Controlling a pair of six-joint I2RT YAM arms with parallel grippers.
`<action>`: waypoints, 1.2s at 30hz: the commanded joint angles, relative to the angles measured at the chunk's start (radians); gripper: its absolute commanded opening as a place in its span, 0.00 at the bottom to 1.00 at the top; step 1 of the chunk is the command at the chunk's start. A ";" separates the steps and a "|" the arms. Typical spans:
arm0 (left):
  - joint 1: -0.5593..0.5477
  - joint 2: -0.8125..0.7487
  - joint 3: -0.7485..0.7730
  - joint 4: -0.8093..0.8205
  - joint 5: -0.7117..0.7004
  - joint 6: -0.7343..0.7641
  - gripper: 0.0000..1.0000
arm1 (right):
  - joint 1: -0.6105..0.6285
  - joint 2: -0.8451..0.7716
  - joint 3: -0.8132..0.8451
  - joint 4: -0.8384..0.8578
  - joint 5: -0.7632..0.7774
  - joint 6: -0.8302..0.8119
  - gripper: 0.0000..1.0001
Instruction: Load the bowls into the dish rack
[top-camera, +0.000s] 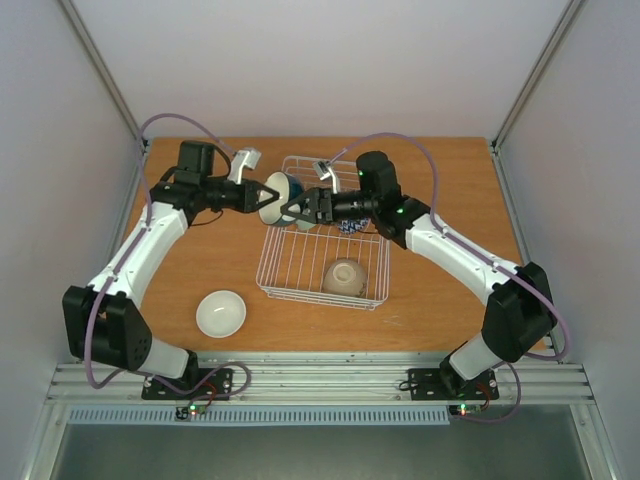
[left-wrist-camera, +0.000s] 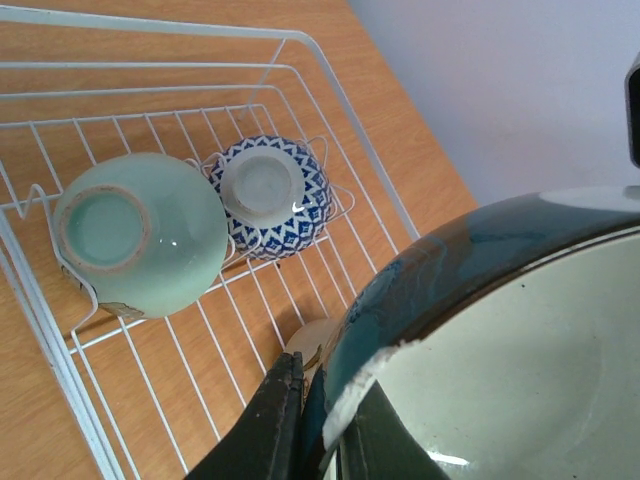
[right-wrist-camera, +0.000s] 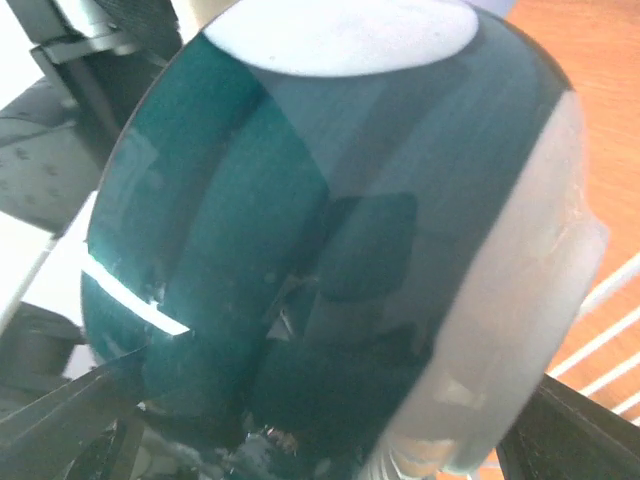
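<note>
Both arms meet over the far-left corner of the rack (top-camera: 300, 265), about 10 o'clock from its middle. The left gripper (top-camera: 264, 195) is clamped on the rim of the teal bowl (top-camera: 278, 198) — the bowl is tipped on edge, in the air above the wires. Facing it from 3 o'clock, the right gripper (top-camera: 290, 212) has its jaws spread wide, one finger (right-wrist-camera: 60, 425) on either side of the bowl's dark outside; I cannot tell whether they touch it. It's crowded below: a green bowl (left-wrist-camera: 140, 235) sits at the rack's 12 o'clock end, foot ring up, with a blue bowl (left-wrist-camera: 272, 192) just beside it, foot up too. The right arm hangs across the rack's far half. Out on the table (top-camera: 420, 310), at 8 o'clock from the rack, sits a white bowl (top-camera: 221, 313) — upright, well apart.
</note>
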 joint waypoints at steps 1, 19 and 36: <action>-0.050 0.019 0.008 0.026 -0.014 0.032 0.01 | 0.043 -0.010 0.069 -0.156 0.075 -0.134 0.92; -0.077 0.032 -0.007 0.001 -0.087 0.082 0.01 | 0.091 -0.073 0.102 -0.327 0.333 -0.250 0.85; -0.078 0.035 -0.018 -0.006 -0.120 0.099 0.01 | 0.091 -0.105 0.095 -0.367 0.463 -0.257 0.61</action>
